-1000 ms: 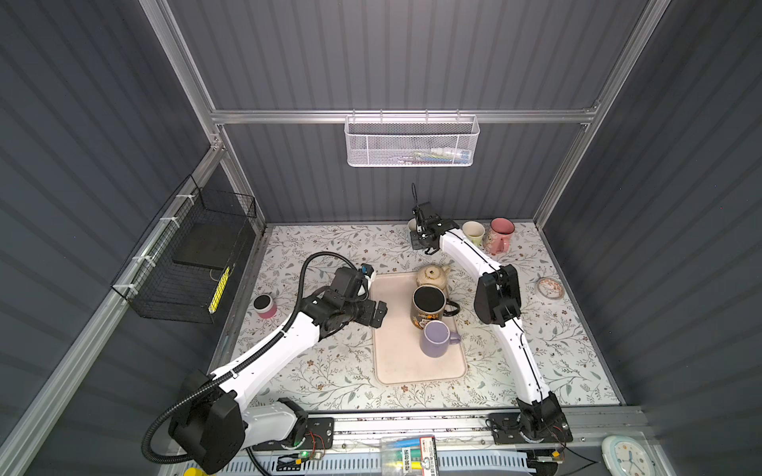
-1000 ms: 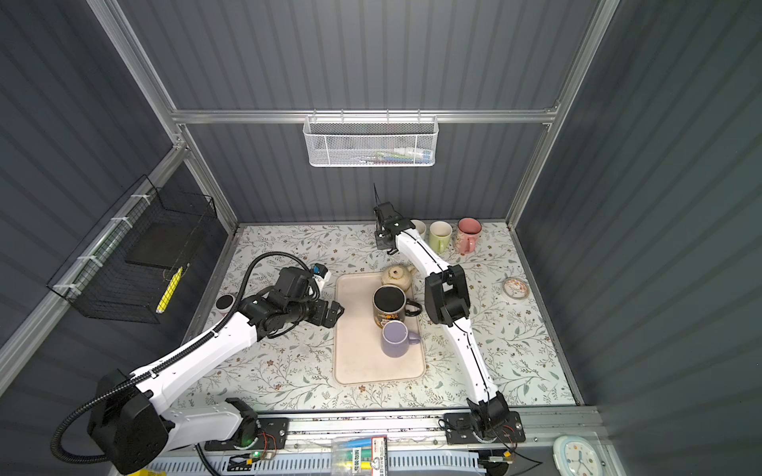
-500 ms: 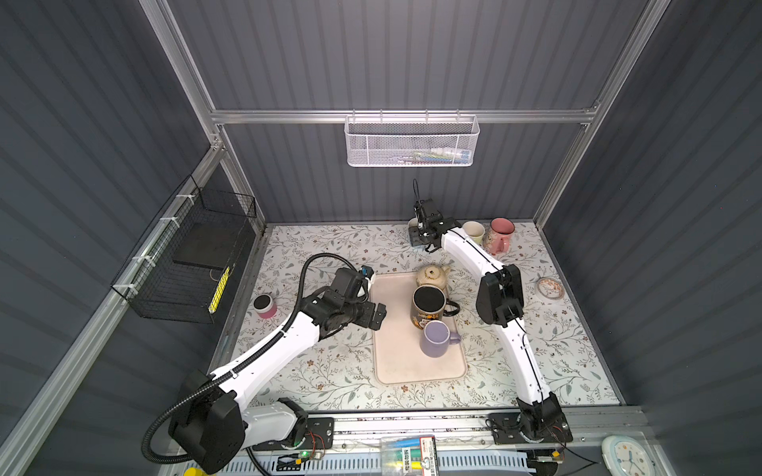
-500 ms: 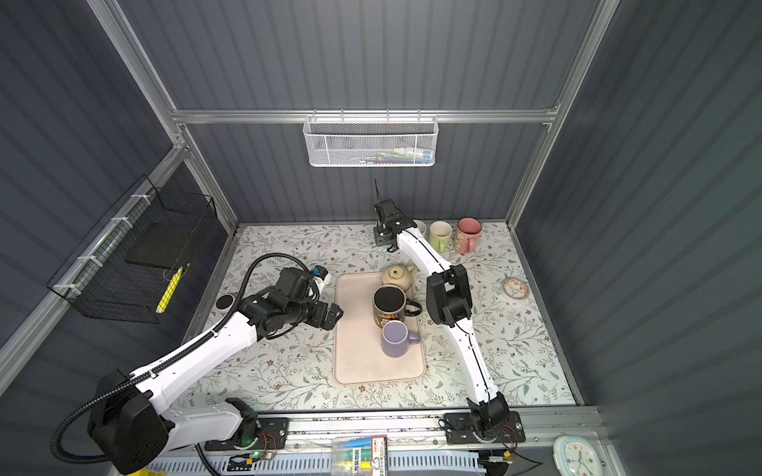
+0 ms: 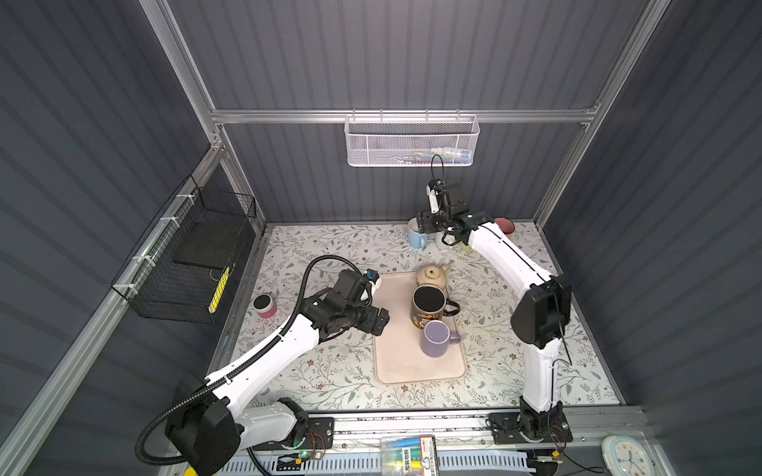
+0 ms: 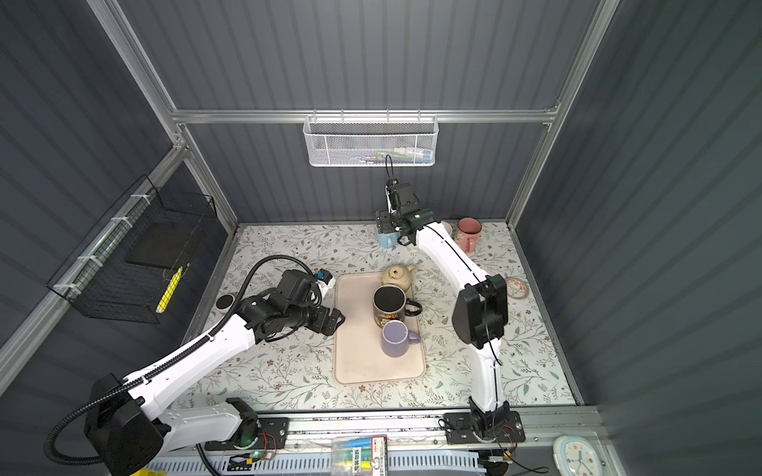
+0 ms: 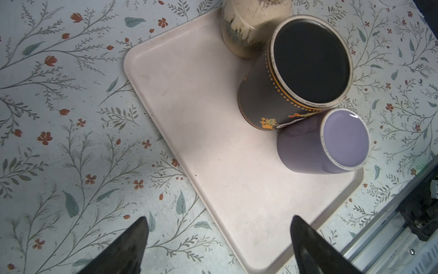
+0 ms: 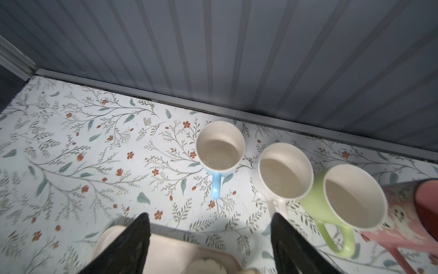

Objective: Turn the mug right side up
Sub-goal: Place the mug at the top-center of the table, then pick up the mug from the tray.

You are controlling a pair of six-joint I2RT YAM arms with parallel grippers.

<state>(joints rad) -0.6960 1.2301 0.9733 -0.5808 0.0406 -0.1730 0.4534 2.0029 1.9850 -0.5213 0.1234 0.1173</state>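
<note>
The right gripper [image 8: 210,215] is seen with its fingers [image 8: 135,242] spread wide and nothing between them. The blue mug [image 8: 220,147] is set on the flowered table [image 8: 83,154] ahead of the fingertips. It is in line with the gap between them and clear of both, with its mouth upward and its handle turned back toward the gap. A white mug [image 8: 284,170] is placed ahead of one fingertip, its handle shown just by that tip. A green mug [image 8: 312,197] and a pink mug [image 8: 400,213] are lined up farther out on that same side. Beneath the fingers, behind their tips, a corner of the tray [image 8: 166,251] and the top of the teapot [image 8: 206,263] are caught.

A second ago this gripper was held low over the blue mug, which was mostly covered by it. Now the wrist is raised and drawn back, and the mug is left standing free in both top views.

The left gripper [image 7: 219,219] is likewise held with its fingers apart and empty: one fingertip is over the table, the other over the tray's edge. The dark mug [image 7: 284,95] and the purple mug [image 7: 308,147] are found on the tray well ahead of that second fingertip, just beside each other. Only a slight shift of the left arm is noticed against the earlier views.
</note>
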